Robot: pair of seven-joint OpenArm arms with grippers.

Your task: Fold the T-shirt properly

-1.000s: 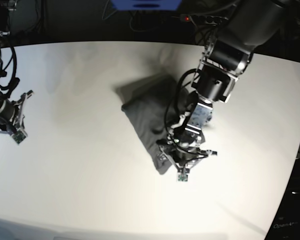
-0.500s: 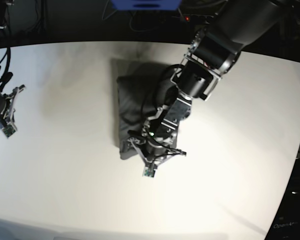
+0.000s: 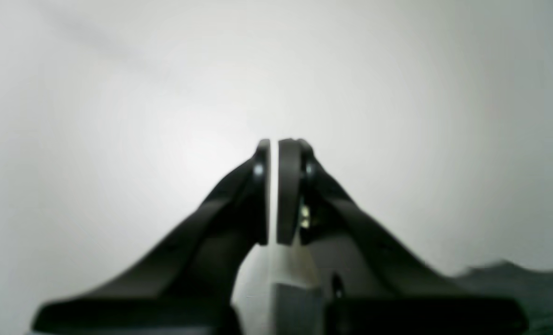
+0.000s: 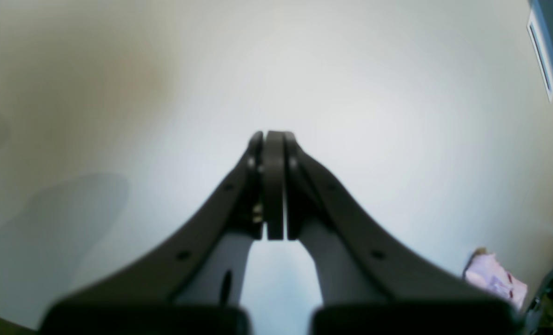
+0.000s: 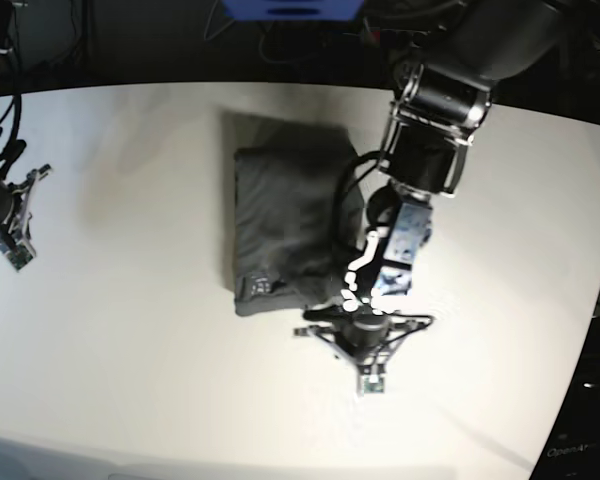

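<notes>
Both wrist views show a gripper pressed together on nothing: left gripper (image 3: 272, 190) and right gripper (image 4: 273, 186) over bare white counter (image 3: 118, 116). Base view: the dark charcoal-grey cotton T-shirt (image 5: 285, 225), slanted a second ago, lies mid-counter as a squared bundle, released; folding looks nearly finished.

The left arm (image 5: 435, 120) is black and bulky, with silver-edged joint housings and black cables looped beside its slimmer forearm. Its gripper (image 3: 272, 190) has two matte black curved fingers (image 3: 288, 186) with round screw heads. The right gripper (image 4: 273, 186) looks alike, with small holes along its fingers.
</notes>
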